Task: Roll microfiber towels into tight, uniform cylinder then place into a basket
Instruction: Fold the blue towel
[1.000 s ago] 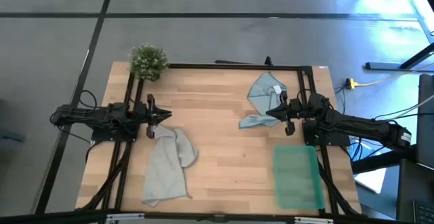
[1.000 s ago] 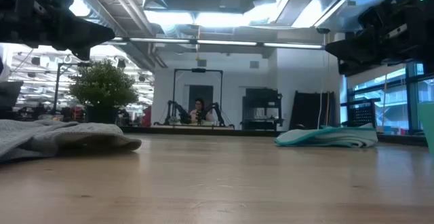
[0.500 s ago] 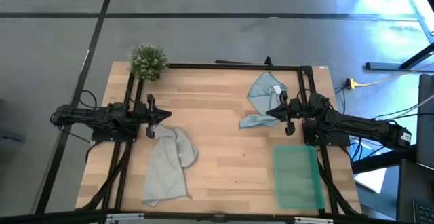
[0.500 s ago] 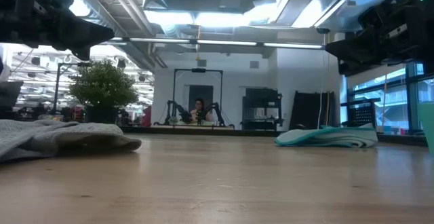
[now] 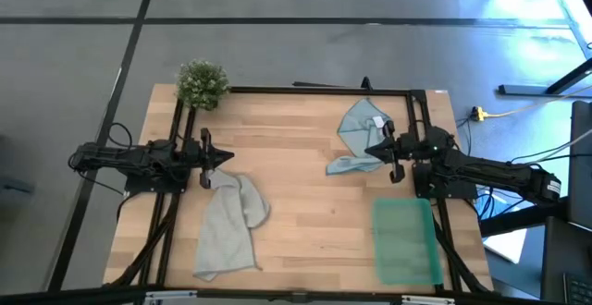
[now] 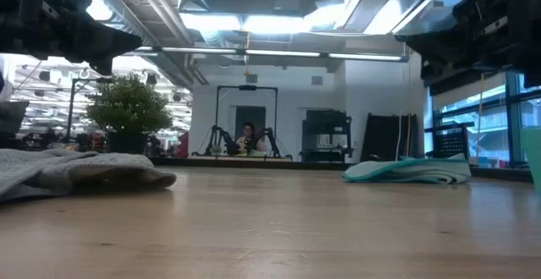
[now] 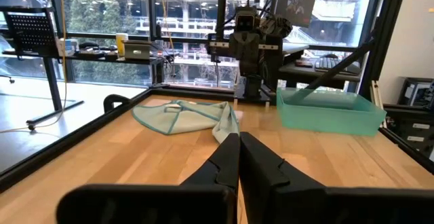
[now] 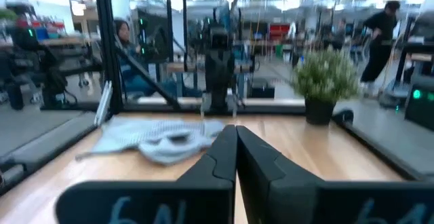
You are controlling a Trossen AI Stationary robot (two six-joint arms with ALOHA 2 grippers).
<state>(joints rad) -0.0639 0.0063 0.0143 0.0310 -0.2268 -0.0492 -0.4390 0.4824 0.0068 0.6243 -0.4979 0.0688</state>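
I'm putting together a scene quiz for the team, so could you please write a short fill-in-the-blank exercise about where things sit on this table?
1. The grey towel lies crumpled beside the ____ gripper.
2. The pale blue towel lies beside the ____ gripper.
3. The green basket holds ____ towels.
4. The small potted plant stands at the table's far ____ corner.

Missing words: left; right; no; left
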